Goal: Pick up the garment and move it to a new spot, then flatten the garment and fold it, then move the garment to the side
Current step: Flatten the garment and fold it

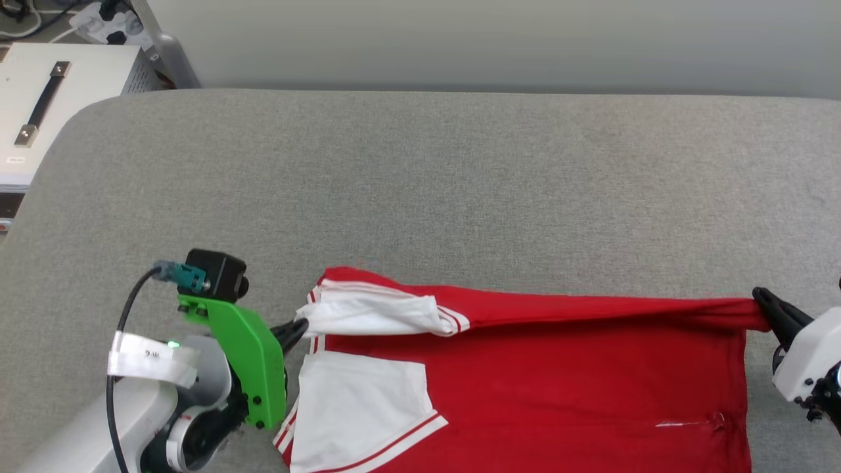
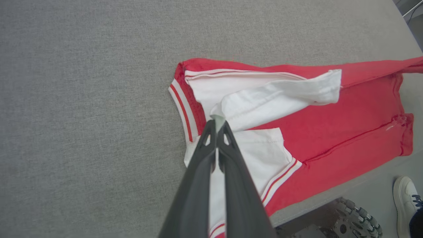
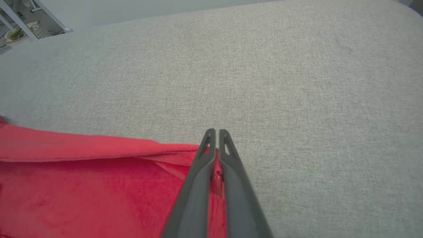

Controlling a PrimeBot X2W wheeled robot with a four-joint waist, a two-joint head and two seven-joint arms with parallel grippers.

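On woven grey surface [image 1: 420, 184]: red garment [image 1: 558, 368] (white-sleeved), rumpled.

Red garment [image 1: 558, 368] with white, red-striped sleeves on grey table [image 1: 420, 184].

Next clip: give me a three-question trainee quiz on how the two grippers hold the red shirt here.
1. True or false: the left gripper is shut on a white sleeve of the garment.
2. Pick one. The right gripper pinches: A. a red corner of the garment; B. the striped trim; C. nothing at all.
3. Fill in: the garment is spread on a ___ cloth-covered table.
Key: 1 true; 2 A; 3 grey.
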